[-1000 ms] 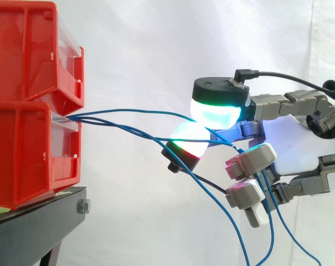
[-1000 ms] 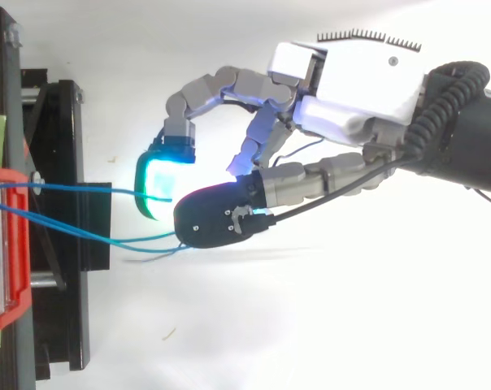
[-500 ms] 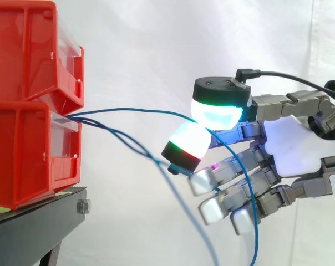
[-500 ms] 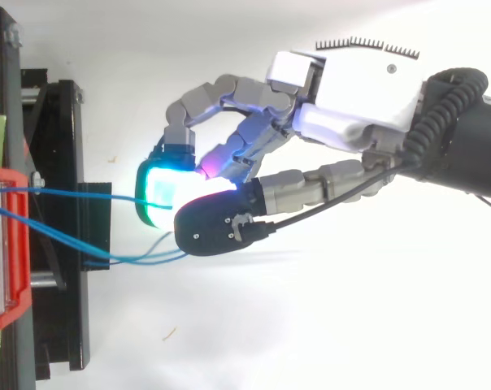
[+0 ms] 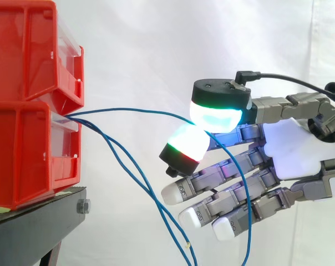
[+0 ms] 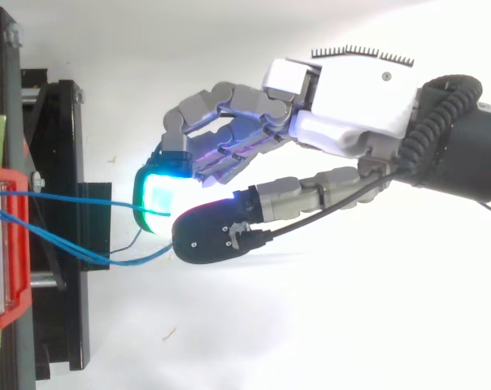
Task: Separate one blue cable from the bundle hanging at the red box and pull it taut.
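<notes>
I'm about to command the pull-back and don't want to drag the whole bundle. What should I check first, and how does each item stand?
1. One cable pinched: ok. The hand pinches the held cable between its glowing pads.
2. Other cables free of the hand: ok in the side view. They hang from the lower red bin, apart from the fingers.
3. Held cable taut: not ok. It bows upward.
4. Its tail crossing the straight fingers: cannot tell if it will snag.
5. Bin fixed to the black stand: cannot tell.
</notes>
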`<action>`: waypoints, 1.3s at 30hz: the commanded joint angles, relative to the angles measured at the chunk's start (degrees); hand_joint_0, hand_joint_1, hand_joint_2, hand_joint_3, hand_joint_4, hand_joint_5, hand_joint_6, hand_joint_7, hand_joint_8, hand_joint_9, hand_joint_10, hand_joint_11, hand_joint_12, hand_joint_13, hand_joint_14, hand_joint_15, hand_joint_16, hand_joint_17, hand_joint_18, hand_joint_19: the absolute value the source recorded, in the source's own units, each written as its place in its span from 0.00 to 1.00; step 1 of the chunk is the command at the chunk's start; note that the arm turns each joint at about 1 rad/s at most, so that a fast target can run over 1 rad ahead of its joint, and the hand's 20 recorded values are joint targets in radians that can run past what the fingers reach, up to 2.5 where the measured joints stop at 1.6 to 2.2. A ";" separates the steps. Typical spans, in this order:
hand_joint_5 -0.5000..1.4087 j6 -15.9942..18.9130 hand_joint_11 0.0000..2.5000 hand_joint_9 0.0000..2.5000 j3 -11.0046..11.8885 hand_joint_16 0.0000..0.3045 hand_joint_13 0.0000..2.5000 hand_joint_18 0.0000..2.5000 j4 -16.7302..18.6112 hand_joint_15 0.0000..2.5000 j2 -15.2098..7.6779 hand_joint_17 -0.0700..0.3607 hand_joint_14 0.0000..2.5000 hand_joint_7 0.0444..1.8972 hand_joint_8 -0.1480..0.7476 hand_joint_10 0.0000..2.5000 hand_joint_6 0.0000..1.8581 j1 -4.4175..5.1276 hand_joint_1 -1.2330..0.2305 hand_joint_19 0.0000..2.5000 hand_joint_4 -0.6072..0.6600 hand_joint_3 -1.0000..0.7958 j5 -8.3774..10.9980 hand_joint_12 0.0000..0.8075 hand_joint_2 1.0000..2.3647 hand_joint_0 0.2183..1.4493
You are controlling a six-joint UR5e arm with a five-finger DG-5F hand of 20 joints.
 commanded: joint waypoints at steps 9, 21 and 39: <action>0.19 0.26 0.14 0.31 -7.26 0.14 0.30 0.29 7.41 0.16 -0.22 0.39 0.00 0.67 0.39 0.00 0.50 0.46 0.25 0.17 0.13 0.59 0.00 0.35 0.11 0.34; 0.20 0.26 0.17 0.33 -13.24 0.15 0.32 0.30 9.35 0.19 3.30 0.40 0.01 0.67 0.40 0.00 0.50 1.07 0.26 0.18 0.13 0.59 0.97 0.37 0.15 0.33; 0.20 -2.02 0.19 0.36 -13.68 0.15 0.34 0.32 10.05 0.21 3.47 0.41 0.01 0.67 0.41 0.00 0.50 1.69 0.27 0.19 0.14 0.58 1.59 0.39 0.21 0.31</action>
